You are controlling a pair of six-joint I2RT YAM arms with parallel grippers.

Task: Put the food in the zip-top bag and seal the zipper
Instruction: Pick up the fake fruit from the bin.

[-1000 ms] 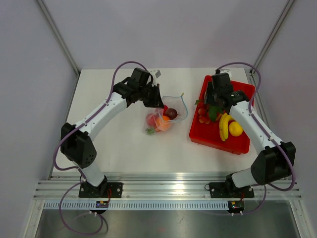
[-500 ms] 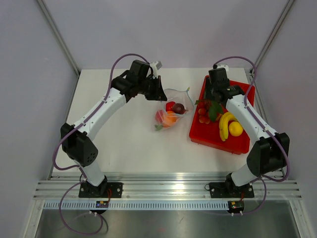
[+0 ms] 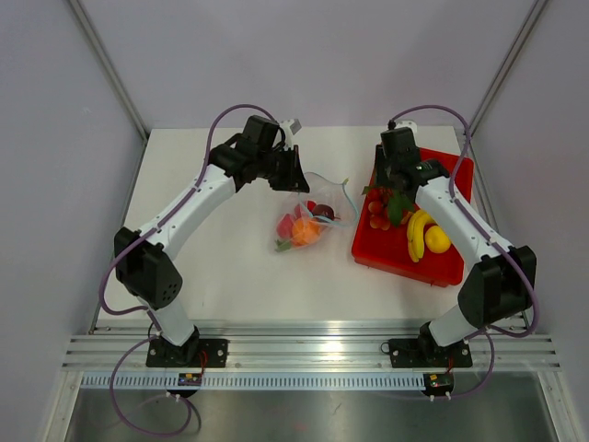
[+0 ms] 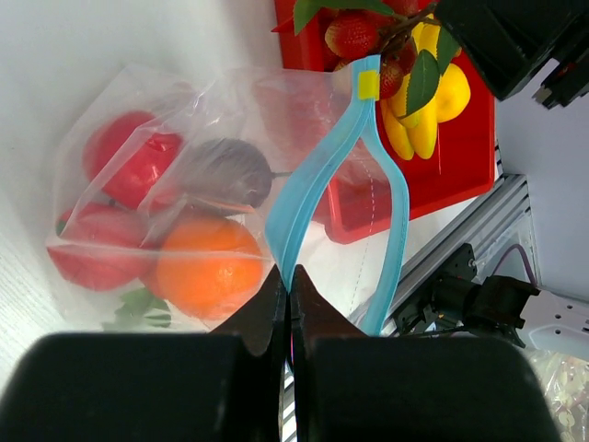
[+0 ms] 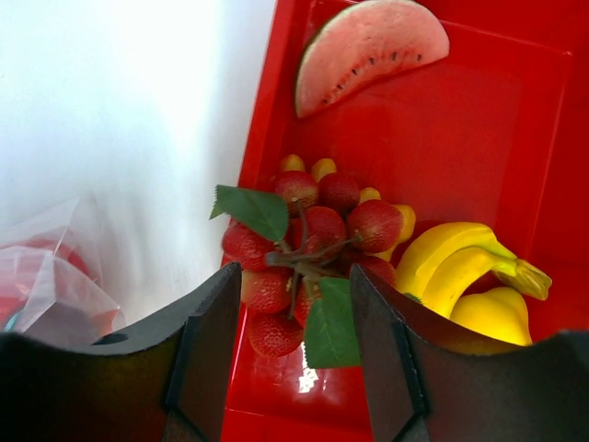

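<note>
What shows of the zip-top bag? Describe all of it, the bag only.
The zip-top bag is clear, crinkly plastic with a light blue zipper along its mouth and a small yellow tab at one end. The mouth gapes, its two strips spread apart. The left gripper pinches one strip. The body lies on the white table beside the red tray. Inside are an orange ball, red pieces and a dark purple fruit.

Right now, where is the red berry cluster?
In the right wrist view the red berry cluster lies in the red tray, near its left edge, just left of the bananas, below the watermelon slice.
</note>
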